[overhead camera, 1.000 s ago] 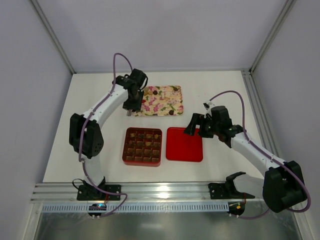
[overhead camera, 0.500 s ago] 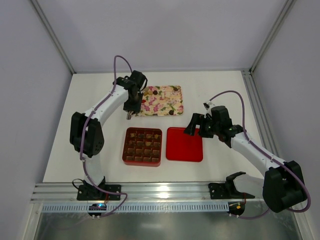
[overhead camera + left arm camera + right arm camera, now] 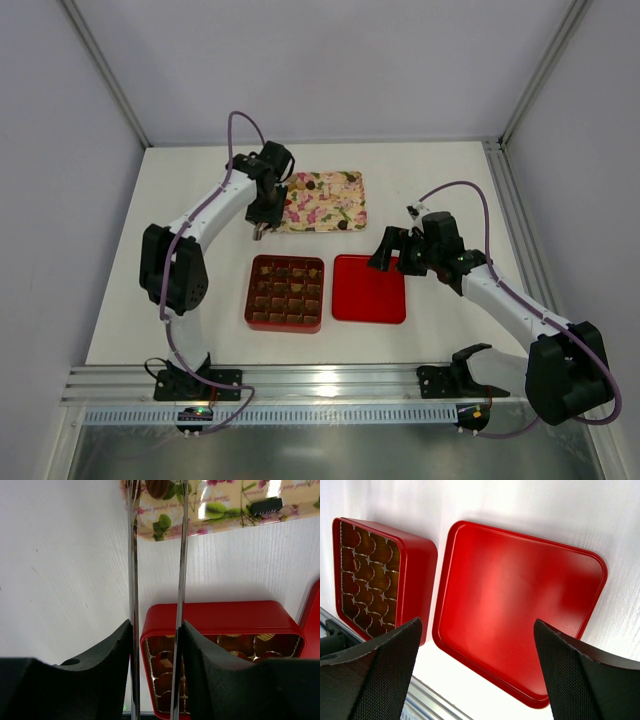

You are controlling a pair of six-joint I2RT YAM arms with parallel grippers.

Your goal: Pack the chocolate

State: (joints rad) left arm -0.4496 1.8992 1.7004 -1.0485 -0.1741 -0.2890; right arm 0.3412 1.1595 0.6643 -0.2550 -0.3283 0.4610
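My left gripper [image 3: 262, 214] is shut on long metal tweezers [image 3: 181, 555], at the near-left corner of the floral tray [image 3: 330, 212]. A brown chocolate piece [image 3: 157, 486] lies on the tray and only looks to be between the tweezer arms; it is not pinched. A dark piece [image 3: 265, 505] lies further along the tray. The red box [image 3: 248, 296] holds no chocolates in its cells; it also shows in the left wrist view [image 3: 215, 616] and the right wrist view [image 3: 417, 565]. My right gripper [image 3: 386, 252] is open and empty above the red lid [image 3: 368, 290].
The lid [image 3: 520, 595] lies upturned right beside the box on its right. The enclosure's metal rail [image 3: 300, 385] runs along the near edge, and grey walls stand on the left, back and right.
My left gripper has hardly moved and is still at the near-left corner of the tray with the tweezers. The right arm has not moved.
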